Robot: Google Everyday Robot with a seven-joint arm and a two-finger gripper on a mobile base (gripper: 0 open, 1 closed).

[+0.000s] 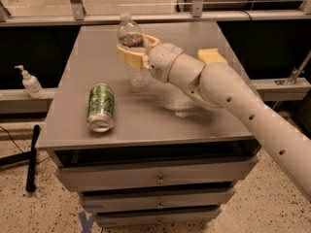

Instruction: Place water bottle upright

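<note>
The water bottle (132,57) is a small clear ribbed plastic bottle with a white cap and a dark label band. It stands upright over the middle of the grey table (141,115), its base at or just above the tabletop. My gripper (132,50) reaches in from the right on a white arm and its cream fingers (127,55) are shut on the bottle around its label band.
A green drinks can (101,107) lies on its side at the table's front left. A yellow sponge (212,56) lies at the right, behind my arm. A white pump-top dispenser (31,83) stands on a ledge left of the table. Drawers sit below the tabletop.
</note>
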